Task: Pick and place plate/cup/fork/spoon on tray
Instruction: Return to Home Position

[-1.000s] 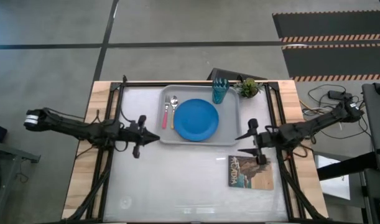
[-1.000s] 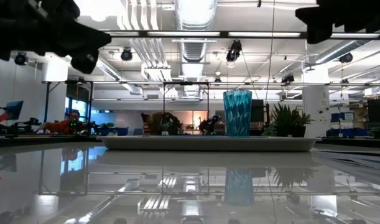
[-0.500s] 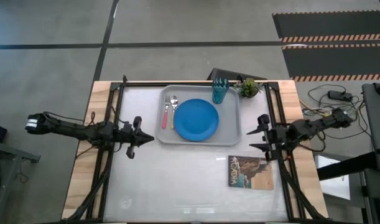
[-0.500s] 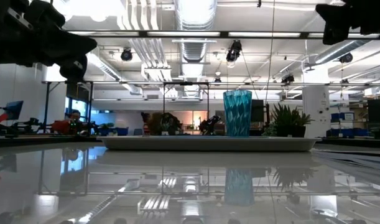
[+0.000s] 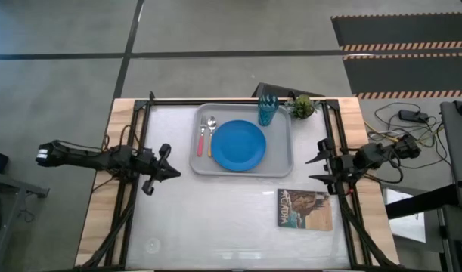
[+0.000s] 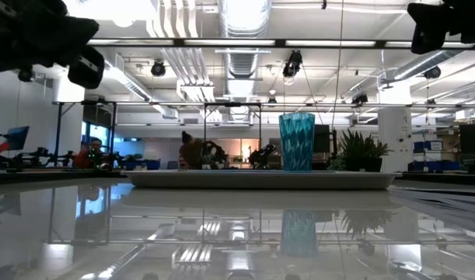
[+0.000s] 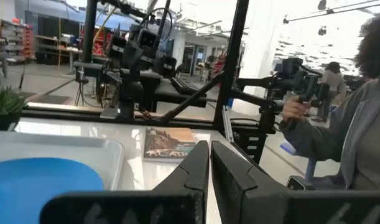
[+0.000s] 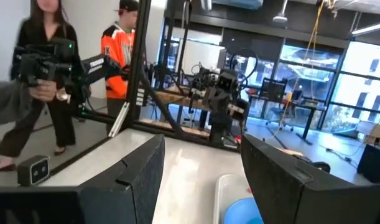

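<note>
The blue plate (image 5: 239,145) lies in the middle of the light-grey tray (image 5: 283,169) at the table's far middle. The pink-handled fork (image 5: 202,139) and the orange-handled spoon (image 5: 212,136) lie side by side on the tray, left of the plate. The teal ribbed cup (image 5: 268,110) stands upright in the tray's far right corner and also shows in the low view (image 6: 297,141). My left gripper (image 5: 176,173) is shut and empty, left of the tray's near left corner. My right gripper (image 5: 314,162) is open and empty, right of the tray.
A small green potted plant (image 5: 302,106) stands beside the cup, just off the tray. A brown picture-covered book (image 5: 304,209) lies near the table's right edge, in front of the tray. People stand in the room beyond the table.
My left gripper has drawn back toward the table's left edge, away from the tray. My right gripper has drawn back toward the table's right edge, away from the tray. The things on the tray have stayed put.
</note>
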### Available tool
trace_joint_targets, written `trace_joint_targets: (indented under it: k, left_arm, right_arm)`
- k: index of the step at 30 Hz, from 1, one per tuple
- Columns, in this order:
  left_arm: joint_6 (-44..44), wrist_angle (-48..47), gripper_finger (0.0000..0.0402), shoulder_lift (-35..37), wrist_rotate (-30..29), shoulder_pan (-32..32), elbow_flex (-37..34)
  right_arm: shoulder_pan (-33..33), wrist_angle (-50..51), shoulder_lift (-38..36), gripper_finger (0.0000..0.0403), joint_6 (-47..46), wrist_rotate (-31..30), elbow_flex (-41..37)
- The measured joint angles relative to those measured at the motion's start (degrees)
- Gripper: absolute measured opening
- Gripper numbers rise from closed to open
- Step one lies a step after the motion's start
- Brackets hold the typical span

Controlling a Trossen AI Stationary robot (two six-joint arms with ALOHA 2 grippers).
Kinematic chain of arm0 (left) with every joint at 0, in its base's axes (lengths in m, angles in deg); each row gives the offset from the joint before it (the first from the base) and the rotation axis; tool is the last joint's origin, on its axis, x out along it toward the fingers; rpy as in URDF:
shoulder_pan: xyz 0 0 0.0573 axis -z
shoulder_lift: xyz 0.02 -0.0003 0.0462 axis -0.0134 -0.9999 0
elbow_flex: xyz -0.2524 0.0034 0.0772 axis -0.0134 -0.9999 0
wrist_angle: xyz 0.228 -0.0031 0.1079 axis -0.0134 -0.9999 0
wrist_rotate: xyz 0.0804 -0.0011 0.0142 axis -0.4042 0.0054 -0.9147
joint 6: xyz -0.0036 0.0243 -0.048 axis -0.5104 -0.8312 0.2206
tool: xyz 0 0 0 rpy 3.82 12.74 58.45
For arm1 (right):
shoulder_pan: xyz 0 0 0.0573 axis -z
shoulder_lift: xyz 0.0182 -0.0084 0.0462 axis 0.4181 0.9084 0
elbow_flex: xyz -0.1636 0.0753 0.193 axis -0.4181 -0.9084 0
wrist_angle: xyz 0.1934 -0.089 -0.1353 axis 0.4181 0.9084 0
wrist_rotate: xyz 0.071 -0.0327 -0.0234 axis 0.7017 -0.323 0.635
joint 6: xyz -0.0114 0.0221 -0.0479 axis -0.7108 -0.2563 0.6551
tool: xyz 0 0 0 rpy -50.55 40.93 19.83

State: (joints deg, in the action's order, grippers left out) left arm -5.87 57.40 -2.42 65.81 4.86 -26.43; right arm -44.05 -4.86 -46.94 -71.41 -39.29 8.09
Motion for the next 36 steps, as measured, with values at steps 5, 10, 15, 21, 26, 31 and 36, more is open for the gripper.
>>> trace_joint_targets:
  k: [5,10,15,21,26,31,36]
  left_arm:
    - [-0.8,-5.2,0.0,6.0,-0.6,0.0,-0.6]
    - [-0.6,-4.7,0.0,9.1,-0.7,0.0,-0.6]
    - [-0.6,-4.9,0.0,9.5,-0.7,0.0,-0.6]
    - [-0.5,-5.0,0.0,8.2,-0.8,0.0,-0.6]
    - [-0.5,-5.0,0.0,6.8,-0.8,0.0,-0.6]
    - [-0.5,-5.0,0.0,5.3,-0.8,0.0,-0.6]
    - [-0.5,-4.9,0.0,3.7,-0.8,0.0,-0.6]
  right_arm:
    - [0.0,0.2,0.0,0.0201,0.8,0.8,0.0]
    - [0.0,0.6,0.0,0.0201,-2.1,-0.6,0.4]
    - [0.0,1.9,1.2,0.0201,-5.9,-2.2,0.3]
    - [0.0,2.0,3.0,0.0201,-5.9,-2.2,0.3]
    - [0.0,1.9,3.9,0.0201,-5.9,-2.2,0.3]
    - [0.0,2.0,4.3,0.0201,-5.9,-2.2,0.3]
    - [0.0,2.0,4.3,0.0201,-5.9,-2.2,0.3]
